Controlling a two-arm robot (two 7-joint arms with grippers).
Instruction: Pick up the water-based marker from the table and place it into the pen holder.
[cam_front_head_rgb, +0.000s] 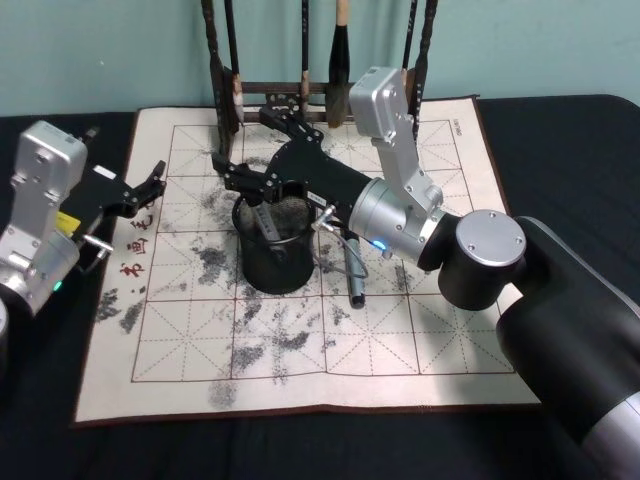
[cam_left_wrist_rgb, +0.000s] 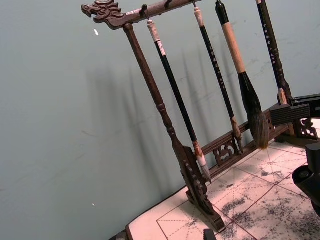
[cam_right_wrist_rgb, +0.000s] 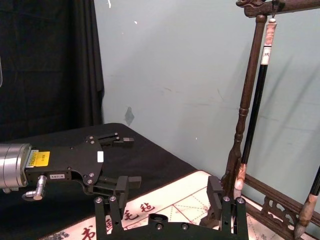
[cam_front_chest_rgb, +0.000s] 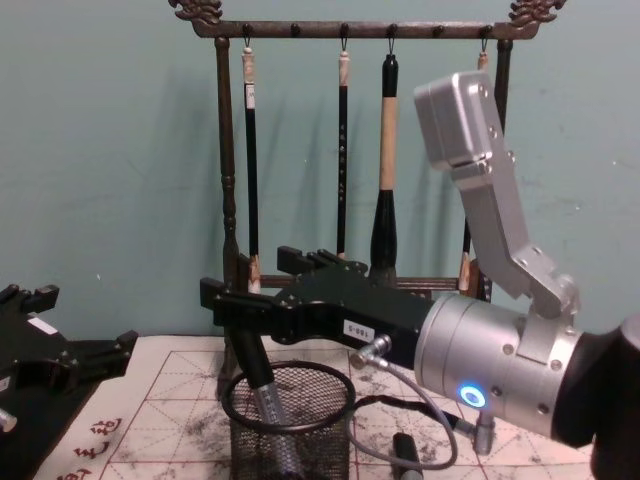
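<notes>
The right gripper (cam_front_chest_rgb: 255, 280) holds its two black fingers (cam_front_chest_rgb: 215, 298) spread wide with nothing clamped between them. It hovers level just above the round black wire-mesh pen holder (cam_front_chest_rgb: 290, 440). The grey-bodied, dark-capped water-based marker (cam_front_chest_rgb: 260, 385) stands slanted inside the pen holder. Its upper end rises past the rim to right under the nearer finger, and whether the two touch cannot be made out. Behind the fingers the black palm runs into a silver wrist. The right arm reaches in from the robot's right, crossing low over the mat with its wrist camera raised high on a bracket.

The left gripper (cam_front_head_rgb: 155, 180), its fingers parted and empty, is parked over the mat's left edge. It points toward the pen holder and is well apart from it.

The pen holder sits on a white felt calligraphy mat (cam_front_head_rgb: 420, 330) with a red grid and ink smears, spread on a black cloth-covered desk (cam_front_head_rgb: 560, 150). Just beside the holder, on the robot's right, a second dark pen (cam_front_head_rgb: 353, 280) lies flat on the mat. At the mat's far edge stands a tall dark wooden brush rack (cam_front_chest_rgb: 225, 150) hung with brushes (cam_front_chest_rgb: 386, 150), against a teal wall (cam_front_chest_rgb: 100, 150).

The marker's lower end shows only dimly through the mesh. The right arm covers part of the mat's right side, and the pen's far end runs under the wrist. The head view cuts off the rack's top.
</notes>
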